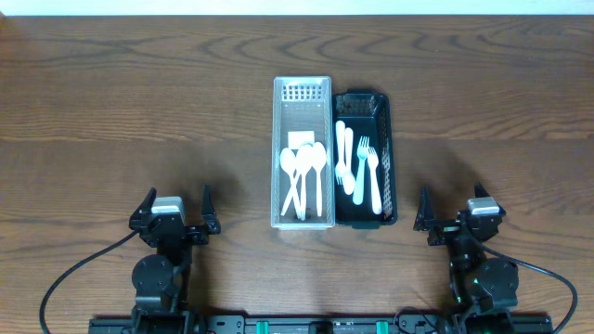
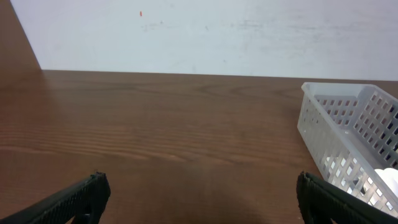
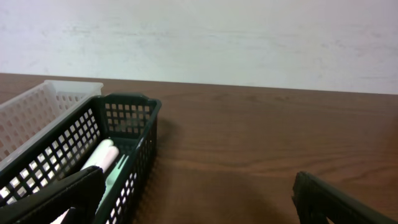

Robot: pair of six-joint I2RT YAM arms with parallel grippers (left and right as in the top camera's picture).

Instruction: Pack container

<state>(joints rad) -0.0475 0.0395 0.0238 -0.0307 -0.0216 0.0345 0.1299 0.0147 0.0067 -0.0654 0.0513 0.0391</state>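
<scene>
Two narrow baskets stand side by side at the table's middle. The white basket [image 1: 277,158] holds several white spoons [image 1: 304,174]. The dark basket [image 1: 391,158] holds white and pale green forks and other cutlery [image 1: 362,172]. My left gripper [image 1: 177,200] rests near the front edge, left of the baskets, open and empty. My right gripper [image 1: 451,199] rests to the right of them, also open and empty. In the left wrist view the left gripper [image 2: 199,190] faces bare wood, with the white basket [image 2: 348,134] at the right. In the right wrist view the right gripper [image 3: 196,190] has the dark basket [image 3: 127,121] at its left finger.
Brown wooden table [image 1: 121,93] all around, with a pale wall [image 2: 205,31] behind its far edge. Cables [image 1: 65,278] run from both grippers at the front edge.
</scene>
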